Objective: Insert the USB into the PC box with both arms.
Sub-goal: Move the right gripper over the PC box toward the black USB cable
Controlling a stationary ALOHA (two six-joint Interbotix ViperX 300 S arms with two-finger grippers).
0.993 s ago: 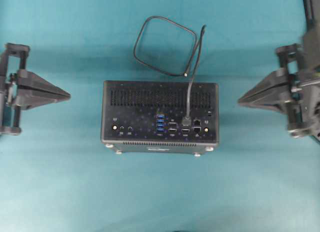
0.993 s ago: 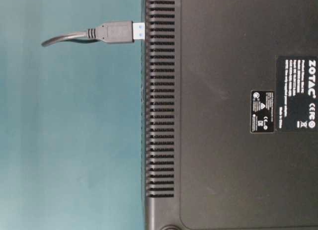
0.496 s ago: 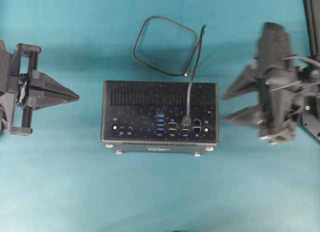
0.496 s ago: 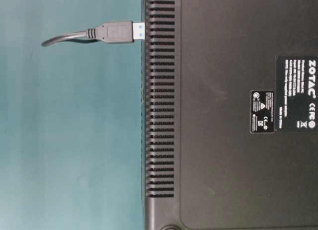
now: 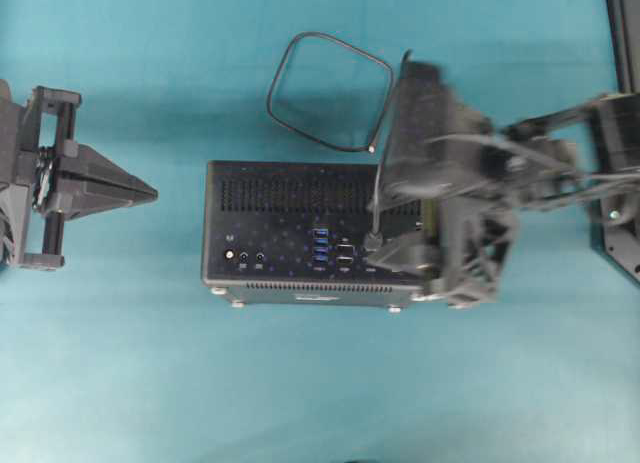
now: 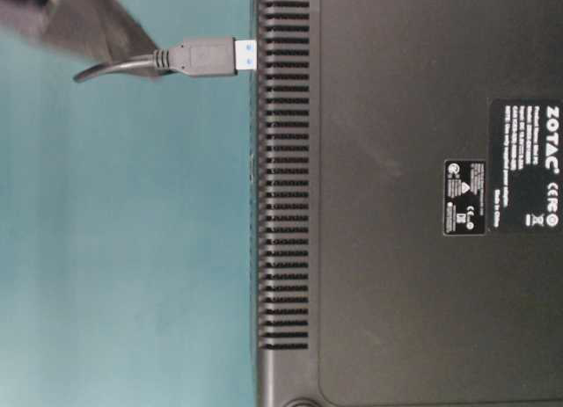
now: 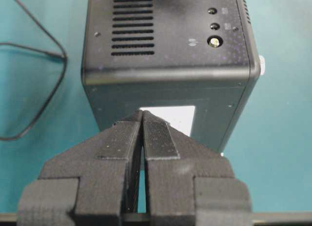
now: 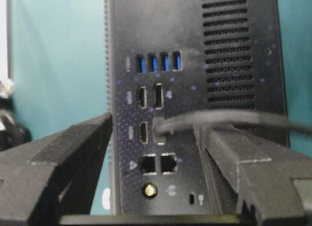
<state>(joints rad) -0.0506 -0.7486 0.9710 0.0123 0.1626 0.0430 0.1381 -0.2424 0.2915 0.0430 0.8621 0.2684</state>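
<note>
Hidden: right tool [image 5: 400, 221], blurred overhead, covers PC box [image 5: 300, 223] ports.
Wrist view: its jaws spread, straddling USB [image 8: 163, 126].
Left tool [image 7: 142, 119]: closed, empty.

Hidden, cropped and blurred parts

From overhead, the right end of the PC box [image 5: 300, 223] is covered by the motion-blurred right pincer [image 5: 400, 218], and the left pincer [image 5: 150, 193] is cut off by the frame edge behind its wedge. At table level, the USB [image 6: 198, 57] cable is in front of a dark blur, and the box is cropped on three sides.
</note>
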